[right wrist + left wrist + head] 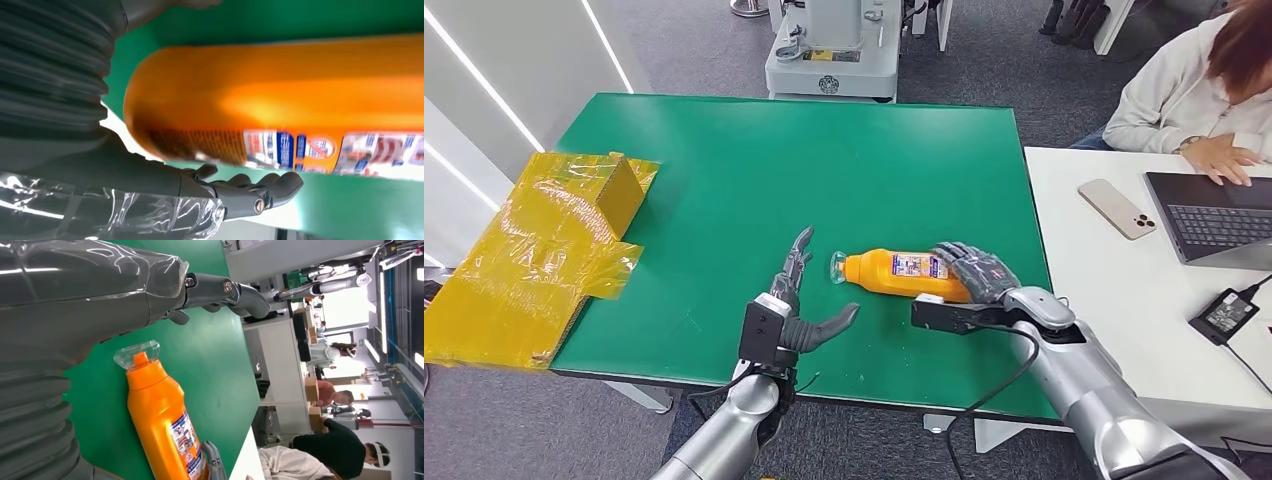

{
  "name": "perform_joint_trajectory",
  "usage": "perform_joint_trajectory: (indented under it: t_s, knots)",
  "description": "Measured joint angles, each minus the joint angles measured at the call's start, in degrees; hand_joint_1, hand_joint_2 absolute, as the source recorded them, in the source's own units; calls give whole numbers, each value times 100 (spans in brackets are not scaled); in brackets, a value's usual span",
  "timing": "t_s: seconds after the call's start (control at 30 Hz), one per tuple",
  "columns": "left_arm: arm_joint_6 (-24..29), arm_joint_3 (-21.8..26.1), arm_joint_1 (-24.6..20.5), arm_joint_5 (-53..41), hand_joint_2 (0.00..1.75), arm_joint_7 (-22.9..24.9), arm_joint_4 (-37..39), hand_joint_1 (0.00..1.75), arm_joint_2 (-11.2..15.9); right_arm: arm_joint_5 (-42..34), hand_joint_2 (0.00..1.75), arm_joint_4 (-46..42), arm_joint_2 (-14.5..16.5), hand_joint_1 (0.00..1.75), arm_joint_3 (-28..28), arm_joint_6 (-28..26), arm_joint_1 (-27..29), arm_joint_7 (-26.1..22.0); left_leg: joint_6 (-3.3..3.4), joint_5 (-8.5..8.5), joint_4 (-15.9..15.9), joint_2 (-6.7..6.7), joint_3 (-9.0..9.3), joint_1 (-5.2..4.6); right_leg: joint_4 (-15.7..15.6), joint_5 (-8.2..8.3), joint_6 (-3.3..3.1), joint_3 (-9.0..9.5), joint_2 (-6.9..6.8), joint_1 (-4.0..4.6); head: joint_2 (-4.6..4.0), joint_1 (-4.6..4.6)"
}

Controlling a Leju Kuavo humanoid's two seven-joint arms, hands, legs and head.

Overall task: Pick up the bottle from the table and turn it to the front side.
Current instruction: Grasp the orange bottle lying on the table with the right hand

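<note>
orange bottle (902, 273) lying on its side on the green table (844, 170), clear cap (837, 267) pointing to 9 o'clock in the head view, base to 3 o'clock under the right hand (977, 272). the bottle's label (920, 267) carries blue, red and white print, too small and blurred to read; the left wrist view shows the same label (186, 440) with a pictured panel, no legible words. right hand: fingers draped over the bottle's base end, not yet grasping it; the right wrist view shows the dark fingers (260, 190) extended nearly straight alongside the orange body (280, 100). left hand (792, 310): released, fingers spread and upright, holding nothing, just beside the cap at its 8 o'clock. the bottle sits toward the near edge of the table, with open green surface stretching to 12 o'clock. yellow film-wrapped cardboard (544, 250) overhangs the 9 o'clock edge. at 3 o'clock a white desk (1124, 290) abuts the table, bearing a phone (1117, 208) and a laptop (1214, 215), with a seated person (1194, 90) at it.
</note>
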Motion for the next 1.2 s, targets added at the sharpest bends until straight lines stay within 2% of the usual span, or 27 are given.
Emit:
perform_joint_trajectory:
  t_s: [0.47,0.53,0.73,0.87,0.93,1.2]
  knots:
    - [-31,7,-64,5,175,64,117,0,39,-121,175,-16,-92,0,13,-1,151,-72,0,0,0,2,5,0,0,0,0,2,2,0,0,0]
    - [-32,17,-66,16,175,83,145,0,45,-123,175,-43,-107,7,14,-7,178,-72,0,0,1,2,6,0,0,1,0,3,2,0,0,0]
    - [-24,111,-67,68,175,87,257,0,71,-103,175,-137,-169,41,46,-61,259,-67,0,0,0,3,8,0,-1,0,0,5,3,0,0,0]
    - [23,166,-66,107,175,41,324,0,91,-15,175,-146,-192,115,112,-78,256,-22,0,0,0,4,11,0,-1,1,0,9,3,0,0,0]
    - [45,185,-65,133,175,33,350,0,98,109,175,-146,-197,132,171,-126,246,72,0,0,0,5,15,0,-1,1,0,12,4,0,0,0]
    - [100,199,-30,157,175,33,364,0,104,326,175,-134,-222,141,399,-179,192,275,0,0,0,6,26,0,-1,1,0,22,5,0,0,0]
